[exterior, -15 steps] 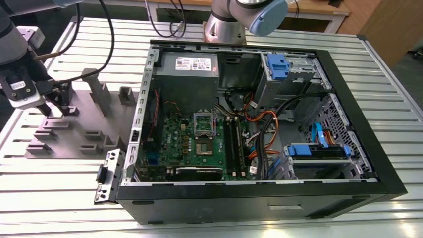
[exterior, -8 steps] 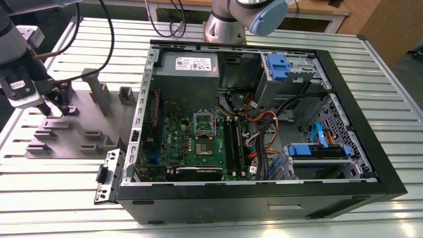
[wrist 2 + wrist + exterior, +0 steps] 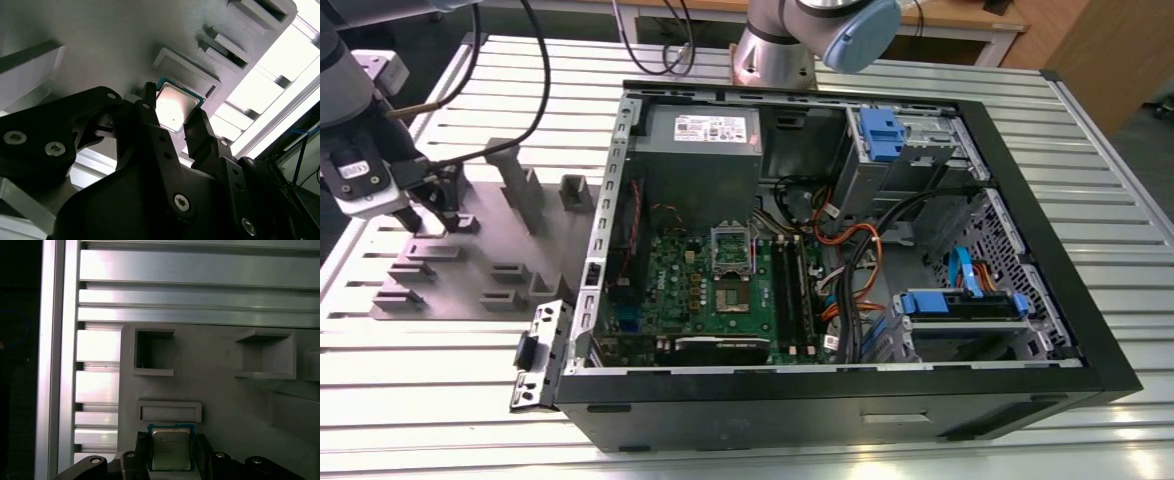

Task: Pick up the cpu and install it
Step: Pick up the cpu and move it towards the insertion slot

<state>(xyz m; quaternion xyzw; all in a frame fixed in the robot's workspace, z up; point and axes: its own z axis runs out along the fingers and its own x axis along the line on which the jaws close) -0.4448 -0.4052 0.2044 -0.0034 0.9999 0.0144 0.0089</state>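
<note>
My jaws pinch the cpu [image 3: 175,107] [image 3: 171,447] by two opposite edges. It sits at the grey fixture block [image 3: 467,250] on the bench [image 3: 440,345], at the exterior view's left, well apart from the open computer case [image 3: 854,410].

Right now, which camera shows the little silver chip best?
The first wrist view: the cpu faces the camera squarely, its whole metal top and rim visible. The second wrist view shows it tilted, with glare, one corner covered. In the exterior view I cannot make it out; the gripper hangs over the grey fixture.
</note>
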